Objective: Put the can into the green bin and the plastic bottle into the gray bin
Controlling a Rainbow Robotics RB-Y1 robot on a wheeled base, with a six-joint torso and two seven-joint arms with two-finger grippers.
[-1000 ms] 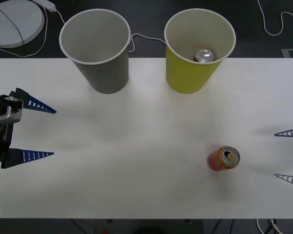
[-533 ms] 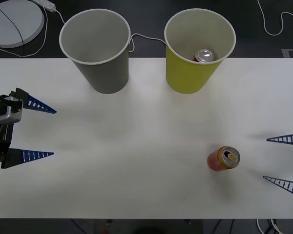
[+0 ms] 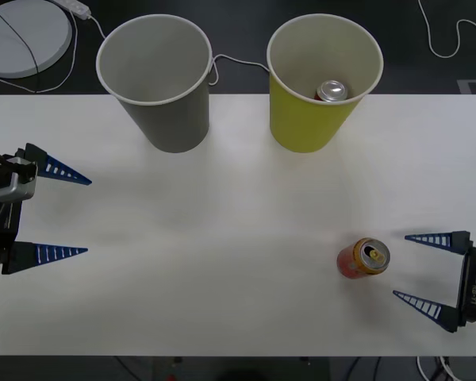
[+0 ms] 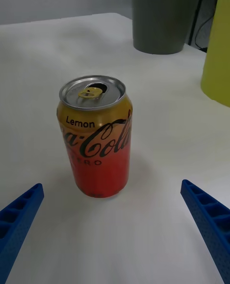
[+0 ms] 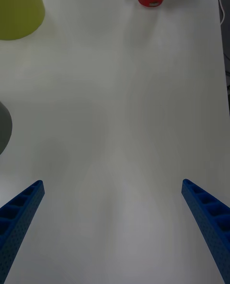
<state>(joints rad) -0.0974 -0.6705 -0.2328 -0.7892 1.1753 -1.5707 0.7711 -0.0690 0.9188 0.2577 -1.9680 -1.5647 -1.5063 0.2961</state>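
Observation:
The can stands upright on the white table at the front right, red with a gold-orange upper band and an opened top. My right gripper is open just to its right, level with it and not touching; its blue fingers stand on either side of the can in the right wrist view. The green bin stands at the back right and the gray bin at the back left. My left gripper rests open at the table's left edge. The plastic bottle is out of view.
A silver-topped can lies inside the green bin. Behind the table are a white round disc and cables on a dark floor. The table's front edge runs close below the can.
My right gripper has come in from the right edge, moving left toward the can. The can, the bins and my left arm have not moved.

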